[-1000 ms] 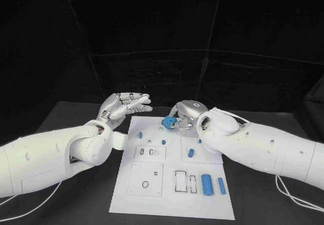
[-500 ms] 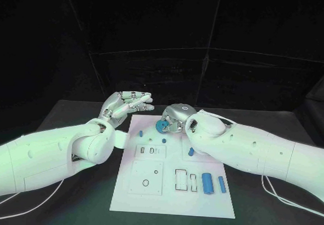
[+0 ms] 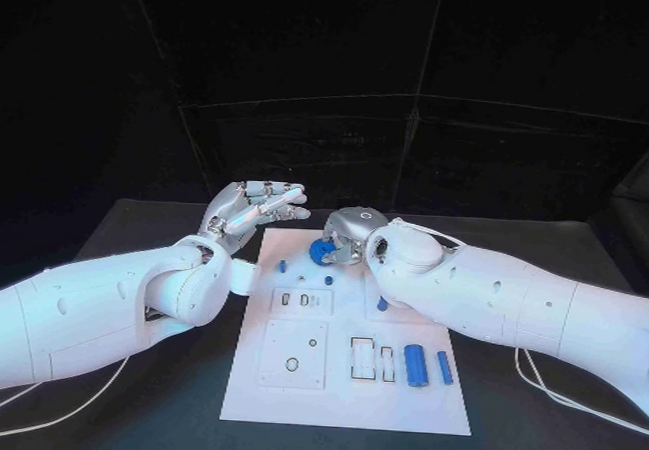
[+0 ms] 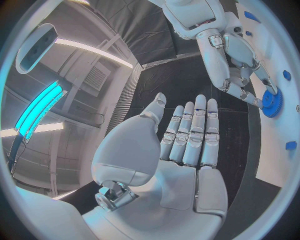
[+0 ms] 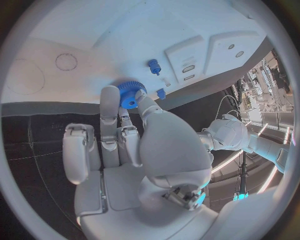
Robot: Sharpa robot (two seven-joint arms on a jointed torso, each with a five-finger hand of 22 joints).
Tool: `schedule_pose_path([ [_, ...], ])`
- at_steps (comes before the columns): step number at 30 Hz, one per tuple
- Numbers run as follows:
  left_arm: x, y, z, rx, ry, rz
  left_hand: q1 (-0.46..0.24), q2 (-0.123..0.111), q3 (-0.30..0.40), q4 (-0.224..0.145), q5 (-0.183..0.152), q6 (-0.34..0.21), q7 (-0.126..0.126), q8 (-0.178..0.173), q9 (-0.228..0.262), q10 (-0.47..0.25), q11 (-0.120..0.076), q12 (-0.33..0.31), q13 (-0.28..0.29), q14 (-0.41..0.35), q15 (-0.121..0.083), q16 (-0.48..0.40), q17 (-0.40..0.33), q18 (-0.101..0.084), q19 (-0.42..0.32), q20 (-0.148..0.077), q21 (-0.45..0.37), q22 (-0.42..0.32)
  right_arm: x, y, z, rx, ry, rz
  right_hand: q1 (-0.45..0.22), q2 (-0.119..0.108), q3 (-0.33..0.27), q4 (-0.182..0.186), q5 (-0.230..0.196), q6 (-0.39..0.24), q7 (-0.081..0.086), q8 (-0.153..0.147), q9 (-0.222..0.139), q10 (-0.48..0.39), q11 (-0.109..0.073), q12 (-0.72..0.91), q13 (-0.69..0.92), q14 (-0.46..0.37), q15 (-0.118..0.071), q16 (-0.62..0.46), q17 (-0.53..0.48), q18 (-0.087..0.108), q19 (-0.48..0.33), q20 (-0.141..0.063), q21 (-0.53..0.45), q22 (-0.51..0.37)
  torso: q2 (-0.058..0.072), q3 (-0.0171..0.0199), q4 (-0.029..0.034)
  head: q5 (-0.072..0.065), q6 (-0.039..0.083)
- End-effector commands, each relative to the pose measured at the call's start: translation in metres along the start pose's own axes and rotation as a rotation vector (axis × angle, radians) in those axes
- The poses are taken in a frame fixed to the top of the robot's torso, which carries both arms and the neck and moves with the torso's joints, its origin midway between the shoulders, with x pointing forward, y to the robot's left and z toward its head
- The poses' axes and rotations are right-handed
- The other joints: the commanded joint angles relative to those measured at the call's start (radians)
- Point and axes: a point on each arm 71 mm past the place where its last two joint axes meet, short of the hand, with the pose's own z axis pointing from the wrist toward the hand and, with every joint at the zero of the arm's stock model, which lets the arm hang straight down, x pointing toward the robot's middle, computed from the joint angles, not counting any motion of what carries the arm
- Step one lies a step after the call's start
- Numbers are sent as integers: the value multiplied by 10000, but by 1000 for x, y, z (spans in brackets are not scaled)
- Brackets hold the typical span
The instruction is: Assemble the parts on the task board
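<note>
White left arm enters from 8 o'clock; left hand (image 3: 250,210) raised off the board's far-left corner, fingers spread and extended, palm bare, holding nothing. Task board (image 3: 346,386) lies flat mid-bench (image 3: 151,227), long axis 12 to 6. Small blue peg (image 3: 283,267) stands near the board's 11 o'clock corner, another (image 3: 328,283) just right of it. Right hand (image 3: 346,236) at the board's 12 o'clock end, pinching a blue gear (image 5: 131,95) between thumb and fingers, gear at or just above the board surface; contact cannot be told. Two blue cylinders (image 3: 416,367) lie at 4 o'clock on the board.
</note>
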Motion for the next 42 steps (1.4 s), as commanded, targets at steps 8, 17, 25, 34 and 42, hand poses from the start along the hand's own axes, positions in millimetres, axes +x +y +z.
schedule_pose_path([
  [8, 1, -1, 1, 57, 130, -51, -2, 89, -6, -58, 29, 70, -1, -54, -8, 44, 12, -48, -10, 60, 22, -45, -19, 72, 78, 26, -43, -20, 1, 1, 2, 154, 241, -154, -623, -370, -427, 453, 4, -878, 179, -281, -67, -85, 205, -347, 1084, -12, 220, 0, -3, -87, 446, 196, 0, 1684, -2, 5, -8, 13, 4],
  [17, 1, -1, 1, 42, 128, -50, -3, 88, -7, -59, 29, 69, 1, -56, -8, 43, 13, -50, -11, 59, 22, -47, -20, 71, 78, 26, -44, -21, -1, -3, -2, 151, 37, 32, -1009, -479, -817, 1077, 128, -1047, 234, -238, -33, -107, 259, -361, 1081, -24, 269, 29, 1, -84, 439, 253, -7, 1677, -8, 14, 3, 16, 28],
  [25, -3, -2, -1, 40, 70, -16, -5, 88, -8, -62, 29, 67, 3, -61, -9, 41, 15, -56, -12, 59, 24, -53, -21, 71, 79, 27, -47, -25, -11, -38, -37, 4, -672, 1350, -709, -361, -822, 1136, 476, -743, 170, -127, 16, -21, 206, -264, 1175, -32, 234, 43, 0, -91, 463, 231, 6, 1712, -32, 4, -60, 5, 108],
  [34, -7, -2, -2, 22, -8, 37, -5, 89, -8, -65, 28, 66, 5, -66, -10, 41, 17, -63, -12, 58, 25, -58, -23, 70, 80, 27, -50, -28, -22, -107, -91, -797, -468, 3876, 302, -645, -814, 464, 1301, -779, 175, -208, -21, -588, 193, -963, 562, -56, 213, 45, -6, -145, 615, 196, 98, 1946, -67, 38, -249, -12, 218],
  [42, -7, -1, -1, 2, -23, 52, -4, 92, -7, -69, 29, 68, 3, -69, -10, 43, 17, -66, -12, 61, 25, -61, -23, 71, 82, 27, -52, -30, -23, -157, -117, 470, -303, 4509, 292, -829, -1080, 434, 1419, -817, 142, -185, -13, -1141, 172, -1651, -38, -57, 195, 52, -7, -275, 988, 179, 325, 2503, -72, 84, -271, -98, 220],
])
